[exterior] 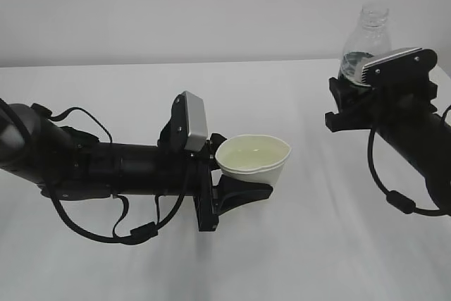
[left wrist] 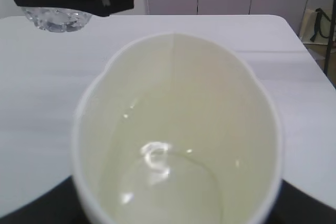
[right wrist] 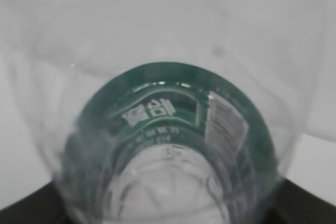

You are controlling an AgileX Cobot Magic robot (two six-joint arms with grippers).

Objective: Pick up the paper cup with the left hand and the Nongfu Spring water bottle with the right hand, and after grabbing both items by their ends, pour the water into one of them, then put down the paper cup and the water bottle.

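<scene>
I'm holding the paper cup [exterior: 252, 161], already containing water [left wrist: 168, 182], pinched in the left gripper [exterior: 236, 192]; right gripper [exterior: 366, 93] is clamping the Nongfu Spring water bottle [exterior: 366, 40]. I'm lowering both level and slowly.

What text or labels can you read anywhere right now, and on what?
Water bottle, dark green label band: white characters seen through the plastic, too blurred to read.
Same label, pale panel: fine print, too small to read.
Paper cup: plain, no print visible.
Nothing else carries text.
</scene>
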